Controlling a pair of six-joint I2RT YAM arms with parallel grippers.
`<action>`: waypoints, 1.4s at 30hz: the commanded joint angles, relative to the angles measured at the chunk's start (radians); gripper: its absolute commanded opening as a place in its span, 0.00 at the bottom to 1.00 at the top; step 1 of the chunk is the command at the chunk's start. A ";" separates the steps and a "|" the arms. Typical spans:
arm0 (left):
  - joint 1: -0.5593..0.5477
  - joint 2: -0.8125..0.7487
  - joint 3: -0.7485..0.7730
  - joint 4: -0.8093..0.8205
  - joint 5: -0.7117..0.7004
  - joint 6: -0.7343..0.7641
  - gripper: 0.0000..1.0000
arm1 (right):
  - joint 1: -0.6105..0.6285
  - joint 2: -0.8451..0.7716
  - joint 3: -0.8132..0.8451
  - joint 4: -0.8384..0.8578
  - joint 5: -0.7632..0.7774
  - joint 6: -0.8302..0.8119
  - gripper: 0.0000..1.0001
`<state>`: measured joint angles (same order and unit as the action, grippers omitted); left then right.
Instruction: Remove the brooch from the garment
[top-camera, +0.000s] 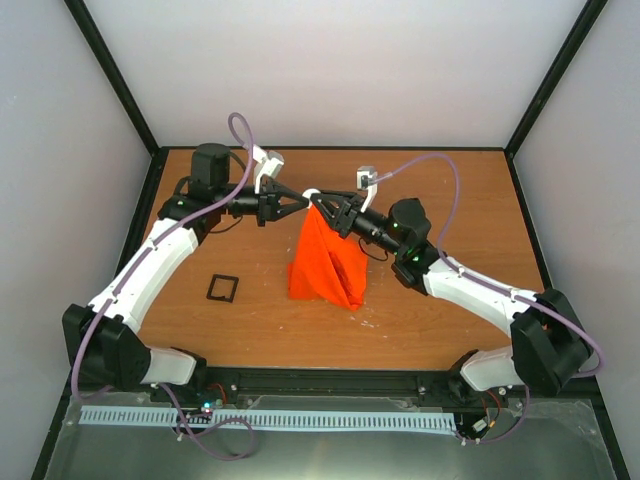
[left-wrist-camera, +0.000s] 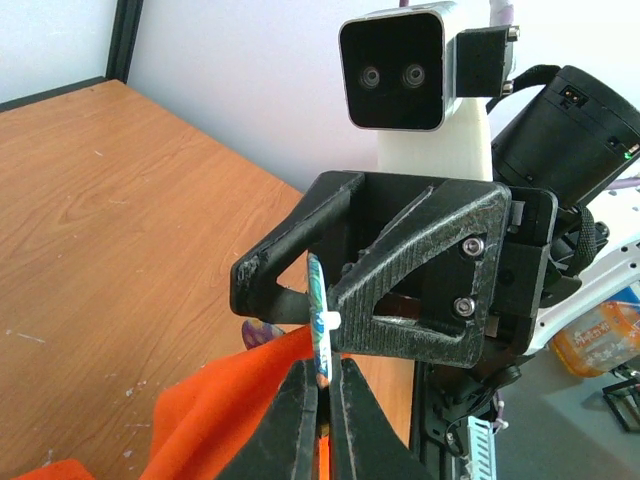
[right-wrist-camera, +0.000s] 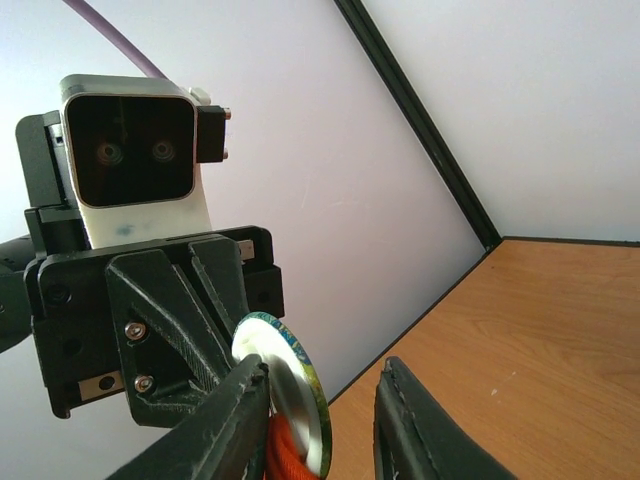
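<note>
The left wrist view shows only the thin edge of the brooch (left-wrist-camera: 318, 335), so its face is hidden, and the bottom edge cuts off the garment (left-wrist-camera: 225, 415). In the right wrist view a finger (right-wrist-camera: 215, 430) of the right gripper (right-wrist-camera: 325, 368) hides part of the brooch. From above it looks tiny.

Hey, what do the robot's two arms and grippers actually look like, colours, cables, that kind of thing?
Both the left arm and right arm have white links, black joints and a mauve cable looping alongside. The left gripper and right gripper are black, with triangular truss fingers and silver screws; each carries a white camera box with a black face.
</note>
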<state>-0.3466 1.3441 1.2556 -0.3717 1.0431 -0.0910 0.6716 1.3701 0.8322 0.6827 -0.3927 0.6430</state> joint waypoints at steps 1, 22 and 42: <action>-0.054 -0.040 0.093 0.063 0.277 -0.042 0.01 | -0.006 0.035 0.021 -0.200 0.151 -0.026 0.27; -0.057 0.020 0.166 -0.075 0.096 0.147 0.01 | -0.076 -0.156 0.212 -0.684 -0.298 -0.418 0.58; -0.058 -0.042 0.183 -0.106 -0.027 0.520 0.01 | -0.149 -0.269 0.103 -0.447 -0.363 -0.288 0.62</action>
<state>-0.4004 1.3506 1.4006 -0.5304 0.9882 0.3996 0.5232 1.0992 0.9627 0.1329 -0.7914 0.3046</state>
